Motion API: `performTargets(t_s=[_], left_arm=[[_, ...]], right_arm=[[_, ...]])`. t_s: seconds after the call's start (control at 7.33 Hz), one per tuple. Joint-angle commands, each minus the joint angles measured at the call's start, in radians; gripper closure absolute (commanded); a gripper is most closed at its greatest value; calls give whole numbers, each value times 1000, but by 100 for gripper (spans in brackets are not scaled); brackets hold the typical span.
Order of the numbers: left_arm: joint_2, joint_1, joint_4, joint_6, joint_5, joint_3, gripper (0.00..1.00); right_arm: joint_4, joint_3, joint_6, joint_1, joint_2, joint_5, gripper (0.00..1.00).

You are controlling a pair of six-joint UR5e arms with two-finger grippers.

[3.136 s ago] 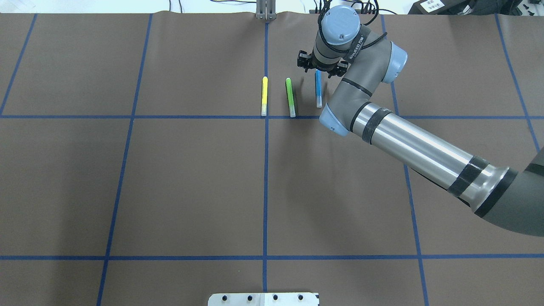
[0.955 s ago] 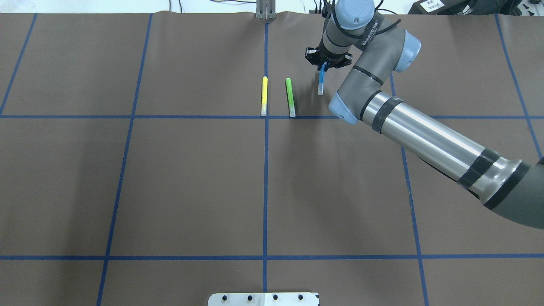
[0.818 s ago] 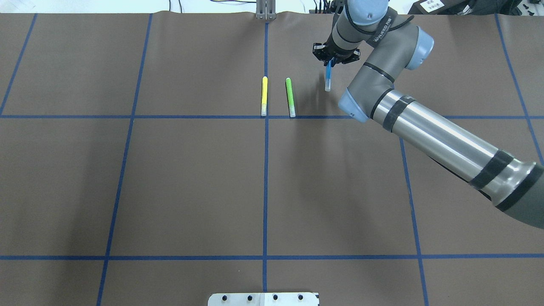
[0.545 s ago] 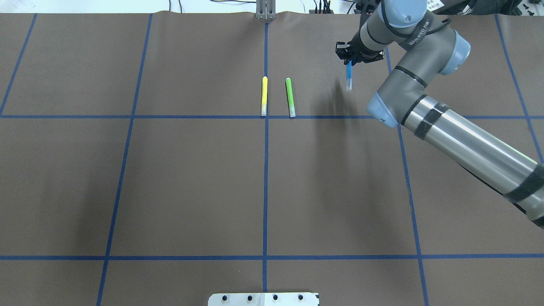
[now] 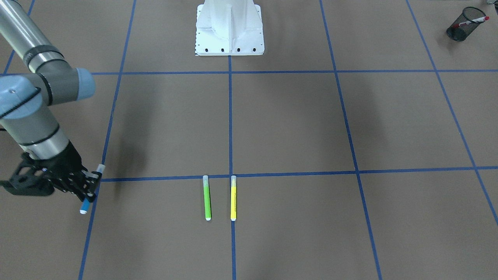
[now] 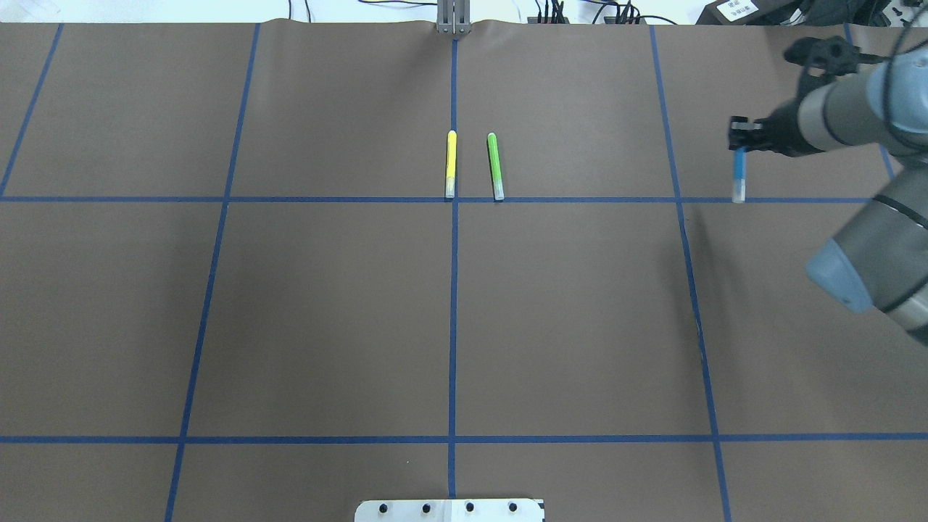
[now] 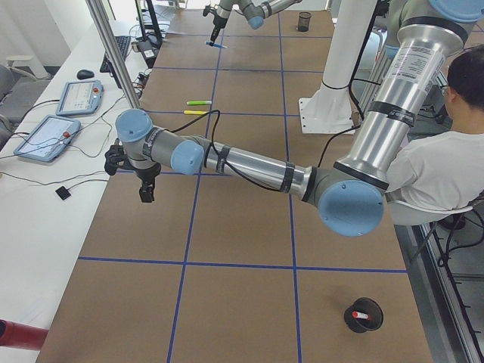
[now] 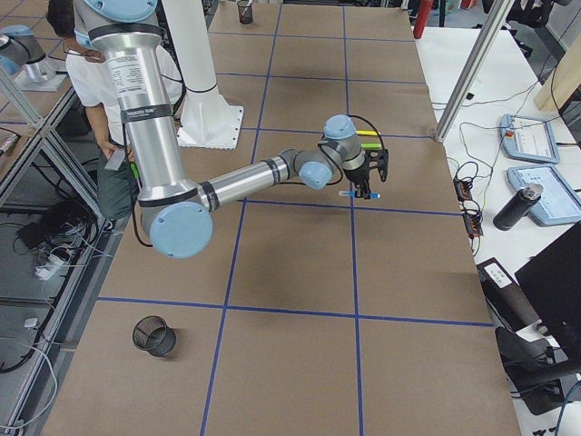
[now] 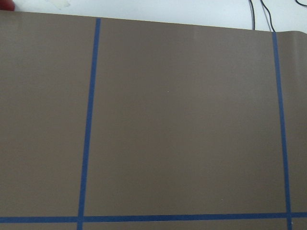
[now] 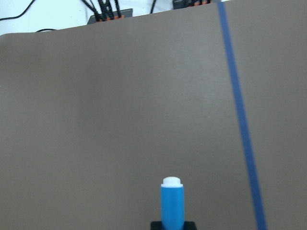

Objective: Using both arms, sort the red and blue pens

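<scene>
The blue pen (image 6: 739, 174) hangs above the table in my right gripper (image 6: 741, 139), which is shut on its middle. From across the table the blue pen (image 5: 92, 189) slants through the black fingers (image 5: 83, 182) over a blue tape line. The right wrist view shows the pen's white end (image 10: 171, 182) pointing away over bare mat. The red pen (image 5: 472, 20) stands in a black mesh cup (image 5: 460, 30) on my left side. My left gripper (image 7: 146, 189) shows only in the exterior left view, empty, so I cannot tell whether it is open or shut.
A green marker (image 6: 495, 165) and a yellow marker (image 6: 451, 164) lie side by side near the centre line at the far side. Another black mesh cup (image 8: 154, 336) stands at the table's right end. A seated person (image 7: 446, 162) is beside the robot base.
The right gripper shut on the blue pen beside the green marker, lifted it, and carried it well to the right past the tape line. Green and yellow markers stayed put.
</scene>
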Motion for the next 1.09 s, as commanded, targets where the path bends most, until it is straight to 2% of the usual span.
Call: performTargets(t_s=[0.0,0.14,0.27,0.41,0.55,0.82,0.95], left_arm=[[-59,46,20,-17,-5,48,0],[-60,56,19,-24,-5,47,0],[-60,66,19,-26,-7,47,0],[-62,70,13,-40,-5,50,0],[-74,72,12,-59,-5,51,0],[-88,92,17,-78,-5,58,0],[-89,93,11,-102,-5,55,0]], right_arm=[[12,231,-120,111,-323,-28,100],[139,241,-171,162,-461,-29,100],[329,212,-204,226,-581,-14,100],[449,188,-228,273,-673,0,100],[601,117,-298,334,-732,6,100],[838,5,-433,510,-836,105,100],[846,-1,-545,672,-870,221,100]])
